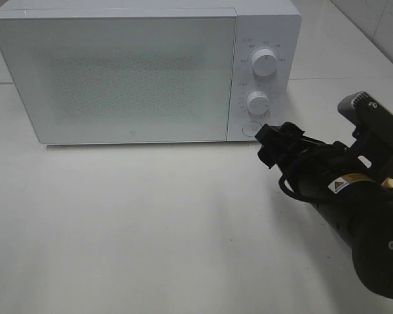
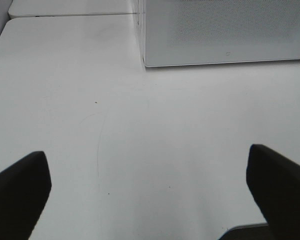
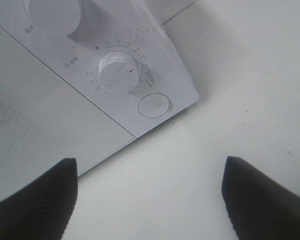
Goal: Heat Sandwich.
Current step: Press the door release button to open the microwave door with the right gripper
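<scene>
Before the microwave [image 1: 118, 72] panel: right gripper [image 1: 270, 144] hovered, jaws spread, empty. Round button [image 3: 154, 105] judged next; a centred, square press was advisable. Left gripper [image 2: 150, 200] likewise spread.

The white microwave [image 1: 144, 69] stands upright with its speckled door [image 1: 114, 82] shut.
</scene>
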Controlling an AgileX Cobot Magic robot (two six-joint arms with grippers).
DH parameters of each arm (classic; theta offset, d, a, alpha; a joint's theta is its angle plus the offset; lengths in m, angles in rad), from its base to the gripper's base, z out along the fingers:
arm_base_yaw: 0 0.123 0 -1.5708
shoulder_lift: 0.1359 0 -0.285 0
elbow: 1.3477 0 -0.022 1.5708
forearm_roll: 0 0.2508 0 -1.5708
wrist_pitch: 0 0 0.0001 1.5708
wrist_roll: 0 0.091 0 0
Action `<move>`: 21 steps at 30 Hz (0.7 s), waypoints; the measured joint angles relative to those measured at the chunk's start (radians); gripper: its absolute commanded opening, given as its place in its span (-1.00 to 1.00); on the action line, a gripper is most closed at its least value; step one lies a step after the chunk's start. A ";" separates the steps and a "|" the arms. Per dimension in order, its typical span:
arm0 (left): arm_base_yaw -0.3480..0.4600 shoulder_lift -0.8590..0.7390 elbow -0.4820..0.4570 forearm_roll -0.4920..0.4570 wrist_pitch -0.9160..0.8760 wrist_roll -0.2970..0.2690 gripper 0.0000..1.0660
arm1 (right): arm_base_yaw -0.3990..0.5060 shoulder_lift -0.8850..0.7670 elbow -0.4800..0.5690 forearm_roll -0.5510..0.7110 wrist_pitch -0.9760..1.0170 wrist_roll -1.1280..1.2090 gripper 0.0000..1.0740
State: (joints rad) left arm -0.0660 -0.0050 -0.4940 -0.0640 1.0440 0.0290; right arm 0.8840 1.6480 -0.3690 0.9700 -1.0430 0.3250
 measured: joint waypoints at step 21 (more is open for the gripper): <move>0.000 0.000 0.000 0.000 0.001 0.000 0.88 | 0.000 0.000 0.000 -0.031 0.084 0.812 -0.74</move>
State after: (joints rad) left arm -0.0660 -0.0050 -0.4940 -0.0640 1.0450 0.0290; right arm 0.8840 1.6480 -0.3690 0.9390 -0.9590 1.1370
